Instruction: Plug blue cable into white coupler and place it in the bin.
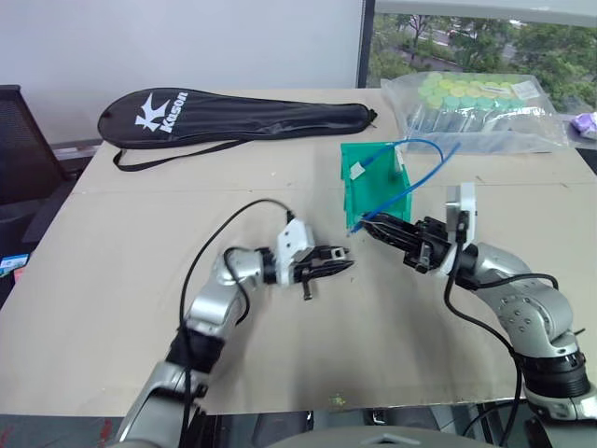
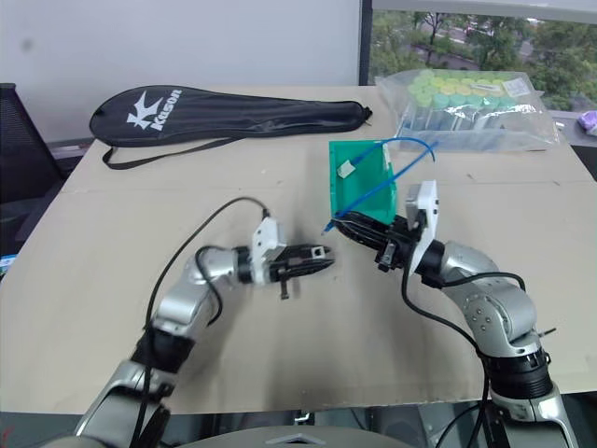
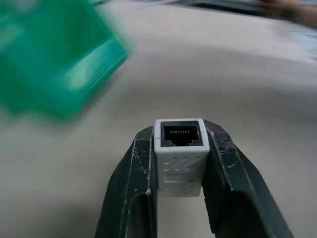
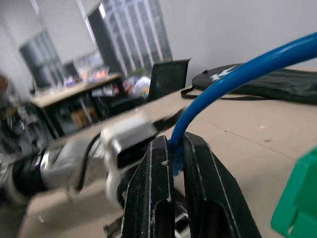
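L gripper [image 3: 181, 163]: jaws clamped on white coupler [image 3: 180, 148] (socket facing out).
R gripper [image 4: 173, 153]: jaws pinched on blue cable [image 4: 233, 74], beside bin [image 1: 373, 182].

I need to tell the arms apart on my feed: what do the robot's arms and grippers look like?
Both arms are silver-grey metal with black joints and a loose black cable looping alongside. Each wrist carries a white boxy camera housing. The left gripper and right gripper each have two slim, tapered black fingers, scuffed along their edges. No markings are visible.
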### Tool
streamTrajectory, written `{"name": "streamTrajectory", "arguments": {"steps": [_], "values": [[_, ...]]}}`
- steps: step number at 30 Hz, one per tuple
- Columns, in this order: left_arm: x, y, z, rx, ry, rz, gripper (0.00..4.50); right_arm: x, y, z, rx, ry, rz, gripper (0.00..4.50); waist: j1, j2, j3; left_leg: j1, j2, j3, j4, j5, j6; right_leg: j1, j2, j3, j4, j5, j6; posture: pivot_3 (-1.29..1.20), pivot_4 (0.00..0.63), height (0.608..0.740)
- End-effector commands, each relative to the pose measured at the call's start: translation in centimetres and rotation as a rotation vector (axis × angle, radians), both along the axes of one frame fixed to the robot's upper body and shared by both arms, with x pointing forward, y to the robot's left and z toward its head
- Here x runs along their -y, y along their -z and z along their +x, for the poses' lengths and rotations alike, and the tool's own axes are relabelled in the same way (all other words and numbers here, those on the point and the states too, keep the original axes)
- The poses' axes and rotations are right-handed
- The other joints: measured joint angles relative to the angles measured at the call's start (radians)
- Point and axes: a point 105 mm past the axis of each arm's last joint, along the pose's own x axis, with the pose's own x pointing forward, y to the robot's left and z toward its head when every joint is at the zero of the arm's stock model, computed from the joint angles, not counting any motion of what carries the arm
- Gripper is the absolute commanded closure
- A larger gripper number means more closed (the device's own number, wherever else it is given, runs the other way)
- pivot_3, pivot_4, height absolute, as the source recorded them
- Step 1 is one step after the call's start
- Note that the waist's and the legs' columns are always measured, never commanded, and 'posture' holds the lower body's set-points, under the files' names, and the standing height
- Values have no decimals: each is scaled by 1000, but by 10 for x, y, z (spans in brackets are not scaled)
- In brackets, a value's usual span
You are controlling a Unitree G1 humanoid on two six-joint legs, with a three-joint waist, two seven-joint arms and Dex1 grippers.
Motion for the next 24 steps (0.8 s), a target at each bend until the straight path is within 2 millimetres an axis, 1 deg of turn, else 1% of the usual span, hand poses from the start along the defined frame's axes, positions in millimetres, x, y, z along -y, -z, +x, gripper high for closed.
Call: {"name": "streamTrajectory", "arguments": {"steps": [1, 4, 6, 9, 17, 24], "values": [[12, 15, 4, -33, 116, 73, 3898, -3, 11, 2, 108, -19, -125, 4500, 1, 0, 0, 0, 0, 0, 0, 0, 0, 0, 0, -1, 0, 0, 0, 0, 150, 740], [17, 22, 7, -38, 179, 111, 3898, -4, 21, 5, 142, -14, -189, 4500, 0, -1, 2, -1, 1, 0, 0, 0, 0, 0, 1, -2, 0, 0, 0, 0, 150, 740], [19, 24, 7, -50, 222, 129, 3898, -2, 26, 8, 161, 2, -218, 4500, 1, -4, 4, -1, 1, 0, 0, 0, 0, 0, 2, -3, 0, 0, 0, 0, 150, 740], [19, 30, 11, -32, 241, 162, 3898, 4, 31, 9, 166, 14, -241, 4500, 2, -5, 4, -1, 2, 0, 1, 0, 0, 0, 2, -3, 0, 0, 0, 0, 150, 740], [14, 37, 13, -16, 276, 189, 3898, 16, 40, 4, 165, -15, -305, 4500, 2, -6, 4, -2, 2, -1, 7, 0, 0, 1, 1, -2, 1, 0, 0, 0, 150, 740], [11, 41, 12, -17, 289, 200, 3898, 17, 41, 5, 187, -12, -326, 4500, 1, -6, 5, -1, 3, -2, 10, 0, 0, 1, 1, -2, 7, 0, 0, 0, 150, 740]]}}
